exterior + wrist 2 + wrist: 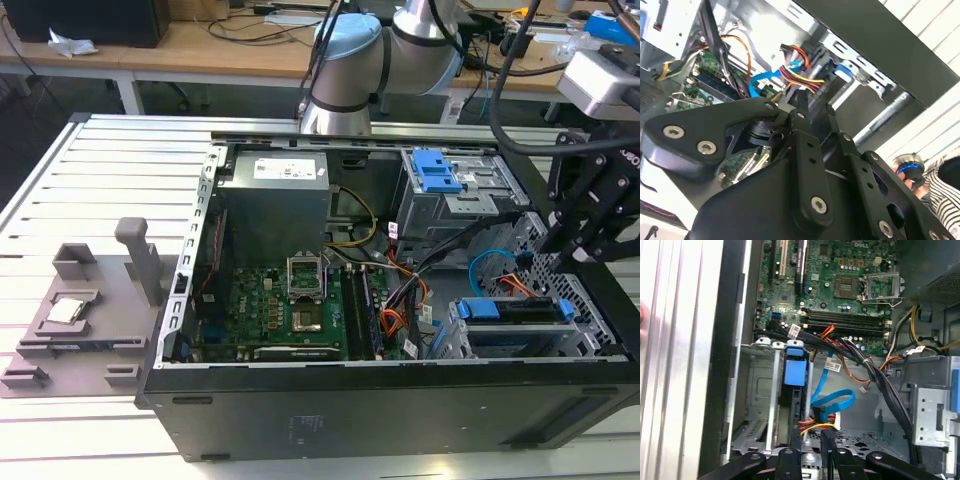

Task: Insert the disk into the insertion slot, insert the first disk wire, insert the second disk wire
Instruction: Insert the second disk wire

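Observation:
The disk (512,313), in its blue carrier (795,371), sits inside the insertion slot (590,335), the silver perforated cage at the exterior view's right. My gripper (548,262) hangs just behind that cage. In both wrist views its black fingers (794,442) are part open near the black plug of a red, yellow and black wire bundle (796,64), the first disk wire, at the disk's rear edge. The second disk wire (834,402), a flat blue cable (762,78), curls in a loop right beside the plug and lies free.
The open computer case holds a green motherboard (285,300), a power supply (275,200) and a taller grey cage with a blue latch (436,170). A grey fixture (90,310) lies on the slatted table. A person's striped sleeve (946,186) is close to the case.

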`<state>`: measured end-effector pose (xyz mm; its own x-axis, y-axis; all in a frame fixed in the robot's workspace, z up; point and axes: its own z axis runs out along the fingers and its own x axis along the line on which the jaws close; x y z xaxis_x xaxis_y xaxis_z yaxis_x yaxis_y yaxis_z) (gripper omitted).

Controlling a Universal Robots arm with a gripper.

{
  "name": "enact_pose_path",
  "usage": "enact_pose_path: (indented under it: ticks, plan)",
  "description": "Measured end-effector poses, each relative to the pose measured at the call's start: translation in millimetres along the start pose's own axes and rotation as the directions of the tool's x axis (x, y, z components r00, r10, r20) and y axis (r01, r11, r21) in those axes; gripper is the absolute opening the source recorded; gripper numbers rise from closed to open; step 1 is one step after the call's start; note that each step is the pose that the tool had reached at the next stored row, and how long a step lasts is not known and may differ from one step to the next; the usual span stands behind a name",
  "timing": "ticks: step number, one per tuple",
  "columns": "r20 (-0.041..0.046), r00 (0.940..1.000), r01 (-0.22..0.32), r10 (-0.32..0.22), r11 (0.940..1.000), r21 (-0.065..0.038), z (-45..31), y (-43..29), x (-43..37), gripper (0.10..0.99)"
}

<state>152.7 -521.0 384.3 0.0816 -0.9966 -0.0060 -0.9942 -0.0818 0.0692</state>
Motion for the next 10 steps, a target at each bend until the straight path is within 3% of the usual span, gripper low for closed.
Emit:
enact_pose_path:
  ticks: [2,3,7,10]
  plan:
    - [0.0006,1.0000,0.001,-0.001,1.0000,0.000,1.0,3.6,-4.8,0.302]
    - [0.0004,1.0000,0.002,-0.002,1.0000,0.000,2.1,9.2,-6.9,0.302]
    - [0.0000,0.9999,0.012,-0.012,0.9999,0.001,5.5,21.7,-8.1,0.302]
    - [-0.0022,0.9996,0.028,-0.028,0.9996,0.000,9.3,26.5,-8.5,0.302]
